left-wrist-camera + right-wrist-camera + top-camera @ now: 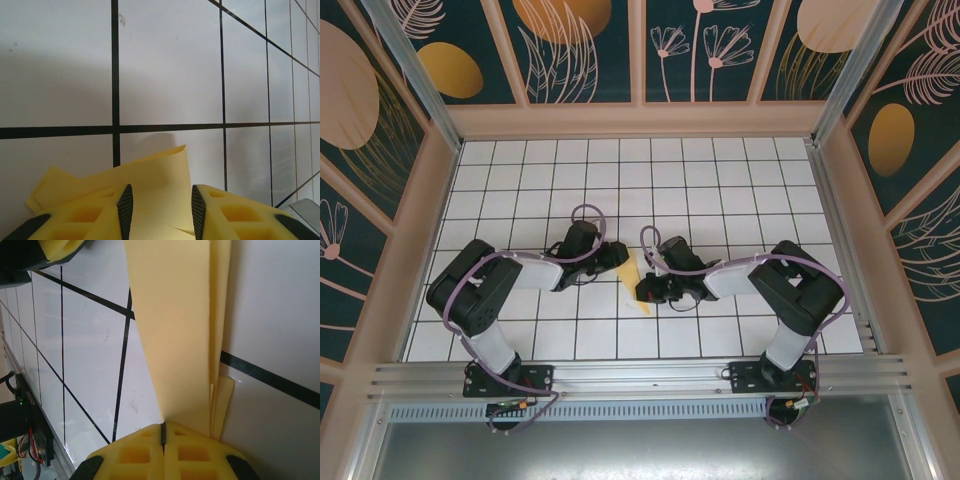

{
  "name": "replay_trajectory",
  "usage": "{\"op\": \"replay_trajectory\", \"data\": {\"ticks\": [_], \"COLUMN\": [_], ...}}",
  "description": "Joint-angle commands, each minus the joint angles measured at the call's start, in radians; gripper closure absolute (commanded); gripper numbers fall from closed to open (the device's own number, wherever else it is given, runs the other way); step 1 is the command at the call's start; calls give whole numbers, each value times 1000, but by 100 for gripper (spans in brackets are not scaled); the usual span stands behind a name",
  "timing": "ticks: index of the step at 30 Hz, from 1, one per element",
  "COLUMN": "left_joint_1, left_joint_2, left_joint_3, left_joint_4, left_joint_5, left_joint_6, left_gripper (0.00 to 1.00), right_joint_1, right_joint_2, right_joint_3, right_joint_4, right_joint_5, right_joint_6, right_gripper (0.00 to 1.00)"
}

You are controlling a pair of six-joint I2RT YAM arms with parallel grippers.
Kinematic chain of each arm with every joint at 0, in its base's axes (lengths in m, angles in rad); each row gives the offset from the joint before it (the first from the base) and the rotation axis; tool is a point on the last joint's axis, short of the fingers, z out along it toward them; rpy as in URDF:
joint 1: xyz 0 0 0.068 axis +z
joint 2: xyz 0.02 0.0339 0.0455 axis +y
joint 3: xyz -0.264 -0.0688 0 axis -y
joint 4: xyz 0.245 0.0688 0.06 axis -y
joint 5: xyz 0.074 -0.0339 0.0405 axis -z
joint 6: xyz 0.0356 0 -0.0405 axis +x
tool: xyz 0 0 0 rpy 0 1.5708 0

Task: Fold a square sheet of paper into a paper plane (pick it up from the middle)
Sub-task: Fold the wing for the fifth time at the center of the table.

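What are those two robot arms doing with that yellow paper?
They are folding a yellow paper in the middle of the tiled table. The paper is already creased into several layers and looks long and narrow, but I can't tell that it is a finished plane. The right pincer is shut on one end of it. The left pincer is open, with the paper lying between its two fingers.

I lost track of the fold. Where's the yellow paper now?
In the top view, the yellow paper is mid-table between the left gripper and right gripper.
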Motion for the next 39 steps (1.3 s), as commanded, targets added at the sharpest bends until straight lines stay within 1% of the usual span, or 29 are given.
{"op": "replay_trajectory", "data": {"ticks": [1, 8, 13, 16, 18, 21, 23, 25, 27, 29, 31, 34, 37, 39], "left_joint_1": [60, 126, 154, 154, 154, 153, 146, 131, 103, 53, -8, -65, -88, -101], "left_joint_2": [44, 24, -7, -70, -112, -174, -220, -256, -278, -285, -272, -233, -193, -165], "left_joint_3": [7, 32, 48, 47, 58, 99, 116, 143, 163, 180, 208, 237, 254, 268], "left_joint_4": [-12, -33, -79, -91, -132, -285, -382, -500, -594, -648, -697, -724, -755, -775], "left_joint_5": [-65, -9, -3, 8, 5, -54, -97, -178, -226, -264, -287, -282, -285, -277], "left_joint_6": [29, 66, 74, 66, 63, 49, 43, 35, 23, 14, -7, -30, -42, -42], "left_gripper": [58, 54, 52, 49, 47, 46, 44, 42, 40, 37, 36, 35, 33, 34], "right_joint_1": [11, 14, 16, 19, 21, 21, 15, -2, -37, -87, -135, -157, -154, -146], "right_joint_2": [37, 40, 36, 17, -15, -97, -171, -251, -316, -353, -366, -357, -316, -288], "right_joint_3": [-30, -28, -20, -8, 15, 45, 49, 29, -11, -57, -89, -107, -98, -85], "right_joint_4": [-133, -120, -115, -96, -98, -113, -133, -162, -176, -173, -159, -112, -70, -65], "right_joint_5": [0, -13, -19, -34, -31, 7, 72, 173, 248, 272, 261, 196, 132, 126], "right_joint_6": [-30, -33, -34, -26, -26, -27, -32, -26, -7, 12, 29, 24, 25, 29], "right_gripper": [100, 100, 100, 100, 100, 93, 84, 75, 68, 66, 65, 64, 63, 63]}}
